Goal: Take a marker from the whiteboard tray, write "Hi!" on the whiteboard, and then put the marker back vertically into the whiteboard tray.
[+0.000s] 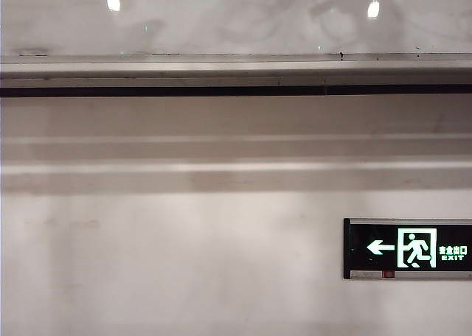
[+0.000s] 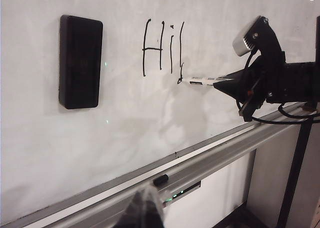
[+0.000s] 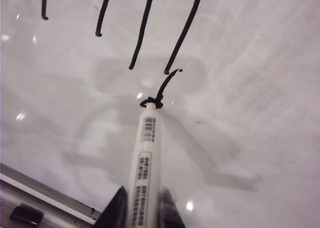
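Note:
My right gripper [image 3: 141,208] is shut on the marker [image 3: 146,153], a white barrel with printed labels. Its black tip touches the whiteboard [image 3: 250,113] at the dot below the last stroke. In the left wrist view the right gripper [image 2: 222,83] holds the marker [image 2: 200,81] level against the whiteboard [image 2: 150,128], just under the black "Hi!" [image 2: 162,48]. The whiteboard tray [image 2: 225,153] runs below the board. My left gripper [image 2: 145,210] hovers over the tray with its fingers together and nothing in them. The exterior view shows only whiteboard [image 1: 236,19], tray and the wall below with its exit sign, with no gripper.
A black eraser [image 2: 80,62] sticks to the board beside the writing. A small black cap [image 2: 160,179] lies on the tray and also shows as a cap [image 3: 25,214] in the right wrist view. A green exit sign [image 1: 407,249] hangs on the wall below.

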Robot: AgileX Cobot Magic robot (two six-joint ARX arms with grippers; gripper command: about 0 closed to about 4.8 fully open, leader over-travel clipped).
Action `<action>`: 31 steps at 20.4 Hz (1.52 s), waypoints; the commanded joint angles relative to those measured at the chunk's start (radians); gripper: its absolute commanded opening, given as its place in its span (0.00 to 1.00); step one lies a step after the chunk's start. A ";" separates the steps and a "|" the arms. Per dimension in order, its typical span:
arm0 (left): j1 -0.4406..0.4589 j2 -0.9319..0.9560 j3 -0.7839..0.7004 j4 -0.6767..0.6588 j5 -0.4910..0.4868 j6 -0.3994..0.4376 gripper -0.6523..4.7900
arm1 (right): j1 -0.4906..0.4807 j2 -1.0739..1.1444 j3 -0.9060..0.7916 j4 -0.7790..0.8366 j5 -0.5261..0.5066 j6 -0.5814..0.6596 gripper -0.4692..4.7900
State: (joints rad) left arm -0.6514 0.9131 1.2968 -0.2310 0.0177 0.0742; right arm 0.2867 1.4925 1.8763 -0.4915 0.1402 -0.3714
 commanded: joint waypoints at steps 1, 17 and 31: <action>0.000 -0.002 0.003 0.003 0.005 -0.003 0.11 | -0.002 -0.003 0.006 0.002 -0.015 0.009 0.09; 0.000 -0.002 0.003 0.001 0.010 -0.002 0.11 | 0.002 -0.271 0.006 -0.238 -0.008 0.084 0.09; 0.000 -0.001 0.003 0.000 0.052 -0.003 0.11 | 0.002 -0.456 -0.347 -0.240 -0.054 0.190 0.09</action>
State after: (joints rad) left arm -0.6514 0.9131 1.2968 -0.2409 0.0616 0.0742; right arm 0.2874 1.0512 1.5620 -0.8101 0.1009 -0.2104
